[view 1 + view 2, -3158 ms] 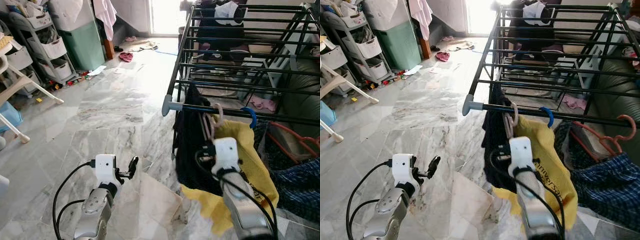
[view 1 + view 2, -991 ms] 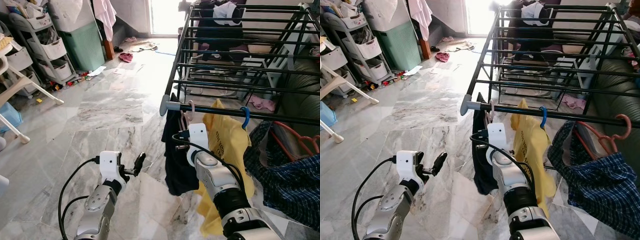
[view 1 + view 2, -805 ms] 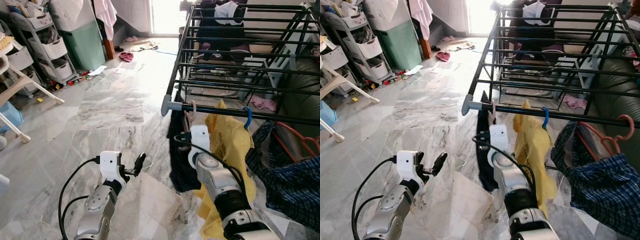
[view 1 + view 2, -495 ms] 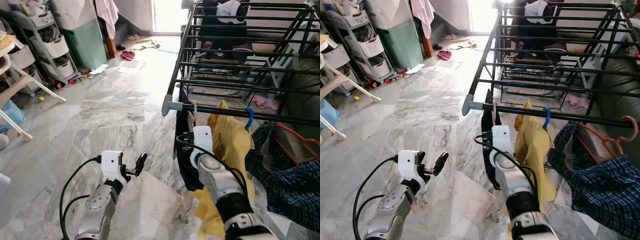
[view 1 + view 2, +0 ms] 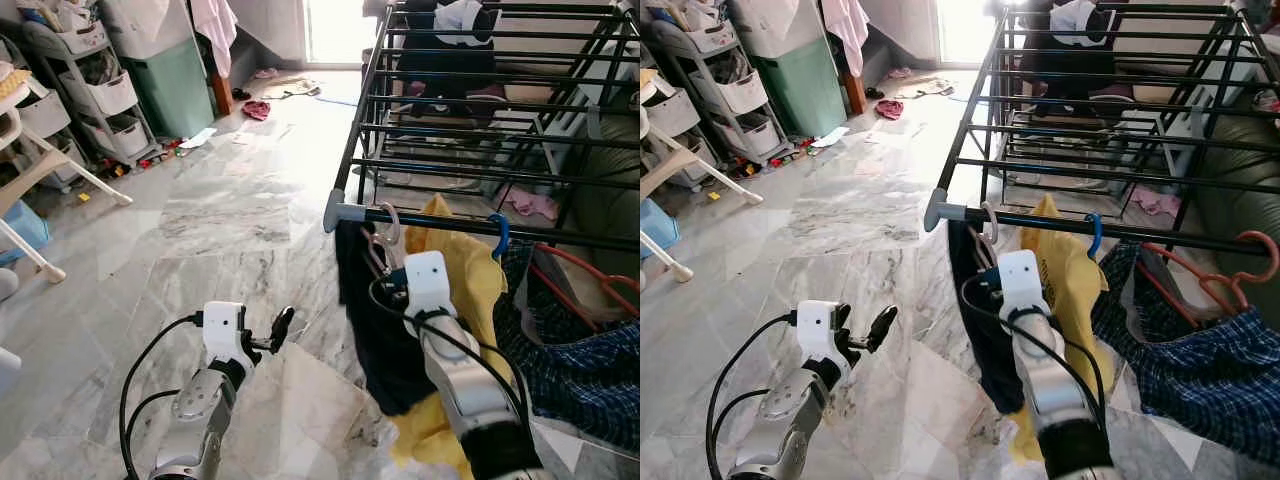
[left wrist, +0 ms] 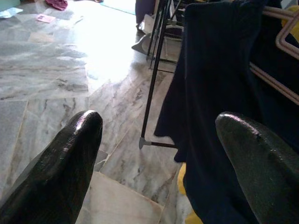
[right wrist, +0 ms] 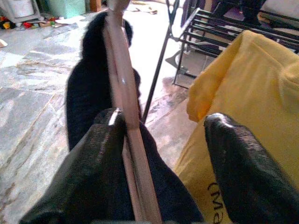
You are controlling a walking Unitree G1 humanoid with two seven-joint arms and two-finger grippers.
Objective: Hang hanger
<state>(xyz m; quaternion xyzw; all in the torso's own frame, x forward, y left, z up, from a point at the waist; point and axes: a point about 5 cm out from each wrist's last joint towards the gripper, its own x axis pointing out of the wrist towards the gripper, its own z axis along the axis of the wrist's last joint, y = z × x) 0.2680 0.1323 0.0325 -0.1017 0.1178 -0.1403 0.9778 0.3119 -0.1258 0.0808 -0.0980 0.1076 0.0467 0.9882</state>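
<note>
A beige hanger point(image 5: 388, 224) carries a dark garment point(image 5: 376, 335), and its hook sits over the front rail point(image 5: 455, 222) of the black drying rack, near the grey end cap. My right gripper point(image 7: 166, 119) is open just below the hook. One finger point(image 7: 100, 154) rests against the hanger's shoulder bar point(image 7: 124, 84); the other stands apart beside a yellow shirt point(image 7: 252, 88). My left gripper point(image 5: 283, 322) is held low over the marble floor, left of the rack, open and holding nothing point(image 6: 159, 116).
The yellow shirt point(image 5: 460, 275) hangs on a blue hook point(image 5: 501, 232) right beside the dark garment. A plaid garment point(image 5: 590, 370) on a red hanger hangs further right. Shelves point(image 5: 95, 95), a green bin point(image 5: 168, 85) and a white chair point(image 5: 35, 170) line the left side.
My right arm has drawn slightly right and back from the rail. The dark garment has swung and now hangs broader. The left arm has stayed put.
</note>
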